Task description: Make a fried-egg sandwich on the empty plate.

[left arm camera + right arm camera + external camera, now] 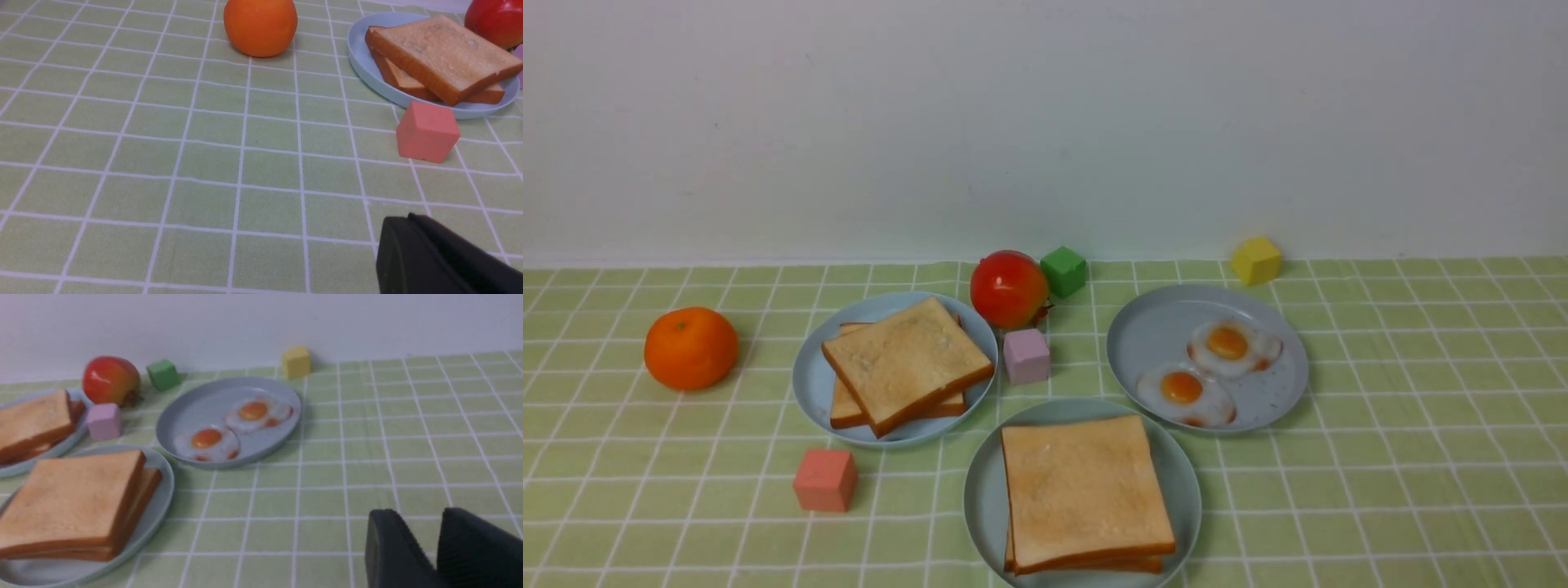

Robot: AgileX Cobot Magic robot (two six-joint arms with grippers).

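The fried-egg sandwich (1086, 490) looks unfinished, 2 slices stacked on the empty plate (1188, 490), though no egg shows between; left gripper (429, 249) closed on nothing, right gripper (425, 543) slightly parted, holding nothing.

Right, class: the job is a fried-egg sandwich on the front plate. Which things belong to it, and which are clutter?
Job: fried-egg sandwich, aqua-green plate, spare bread slices, two fried eggs.
Clutter: orange, tomato, green block, yellow block, lilac block, pink block.

green checked tablecloth (1421, 457), orange fruit (690, 347)
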